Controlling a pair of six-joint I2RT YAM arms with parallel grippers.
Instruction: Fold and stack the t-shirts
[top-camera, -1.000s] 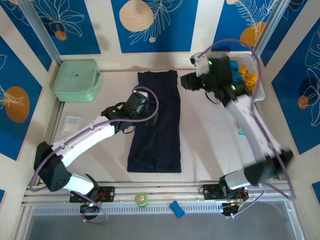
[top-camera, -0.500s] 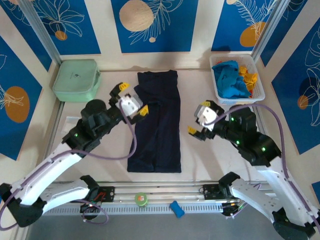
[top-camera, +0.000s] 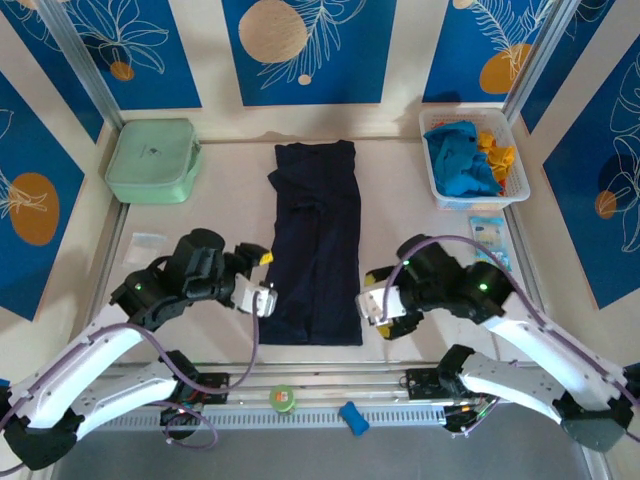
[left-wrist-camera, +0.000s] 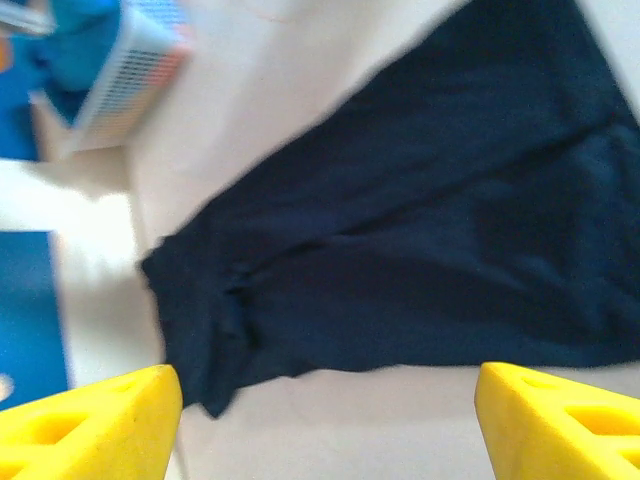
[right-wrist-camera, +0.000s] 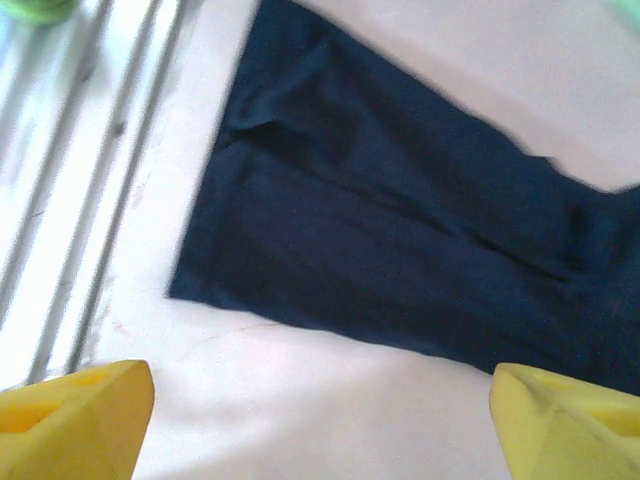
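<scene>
The navy shirt (top-camera: 315, 245) lies folded into a long strip mid-counter (top-camera: 420, 220). The left tool (top-camera: 262, 280) hovers just beside its near left edge and the right tool (top-camera: 378, 303) by its near right corner. Both have fingers apart and hold nothing. The turquoise shirt (top-camera: 458, 160) and orange shirt (top-camera: 497, 155) lie in the far-right basket (top-camera: 512, 192).

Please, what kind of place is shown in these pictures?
Probably a robot test bench, not a home: the left arm and right arm are bolted to a metal rail at the table edge, blue printed panels wall it in, and a navy shirt lies flat between the arms.
</scene>
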